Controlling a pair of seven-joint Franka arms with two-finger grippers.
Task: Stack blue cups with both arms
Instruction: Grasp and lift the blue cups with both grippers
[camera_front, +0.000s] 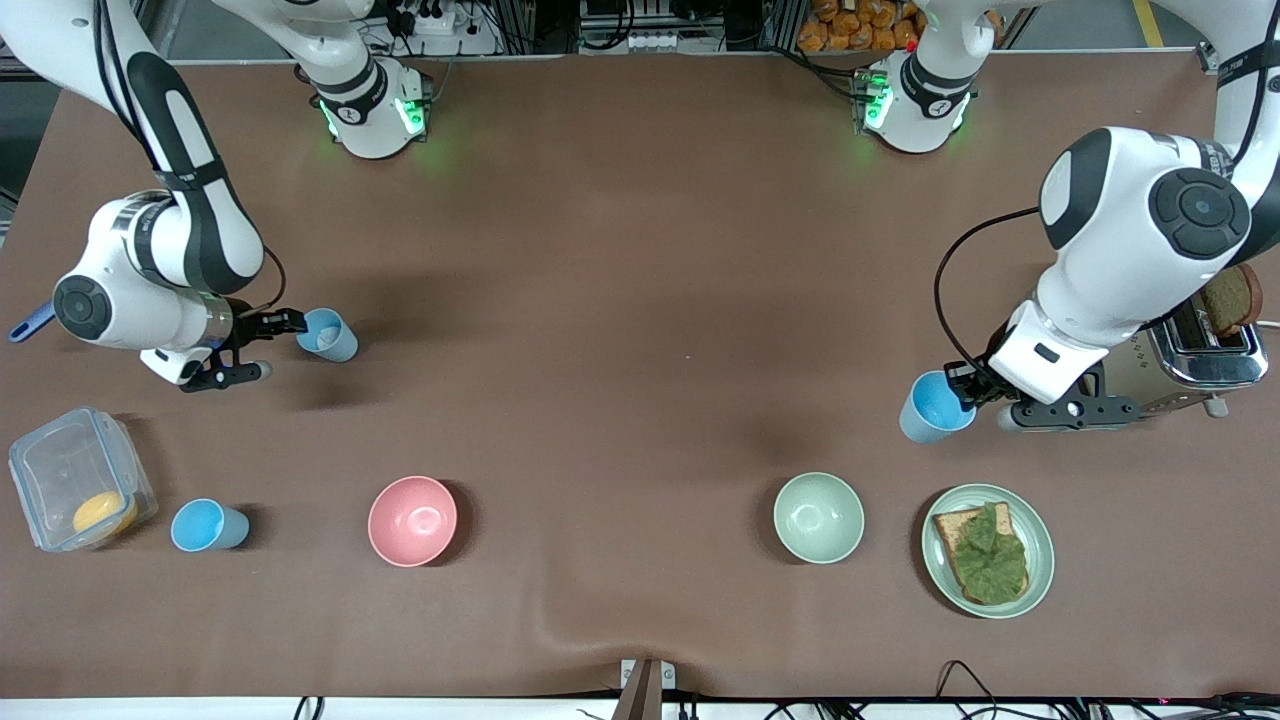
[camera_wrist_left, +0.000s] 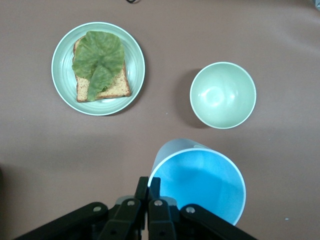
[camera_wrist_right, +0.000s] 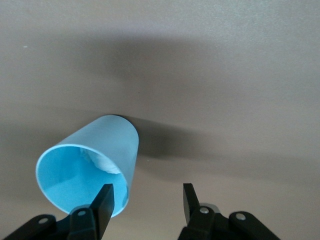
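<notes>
Three light-blue cups show in the front view. My left gripper (camera_front: 962, 385) (camera_wrist_left: 148, 184) is shut on the rim of one blue cup (camera_front: 934, 408) (camera_wrist_left: 200, 182) near the toaster; that cup is held off the table. My right gripper (camera_front: 262, 348) (camera_wrist_right: 145, 202) is open, low over the table at the right arm's end. A second blue cup (camera_front: 328, 335) (camera_wrist_right: 90, 167) stands upright at the tip of one of its fingers (camera_wrist_right: 102, 204), with part of its rim in the gap. A third blue cup (camera_front: 208, 525) stands nearer the front camera, beside the clear box.
A pink bowl (camera_front: 412, 520) and a pale green bowl (camera_front: 818, 517) (camera_wrist_left: 223, 95) stand near the front edge. A green plate (camera_front: 1040, 560) (camera_wrist_left: 62, 85) holds toast with lettuce. A toaster (camera_front: 1200, 352) stands by the left gripper. A clear box (camera_front: 70, 470) holds something orange.
</notes>
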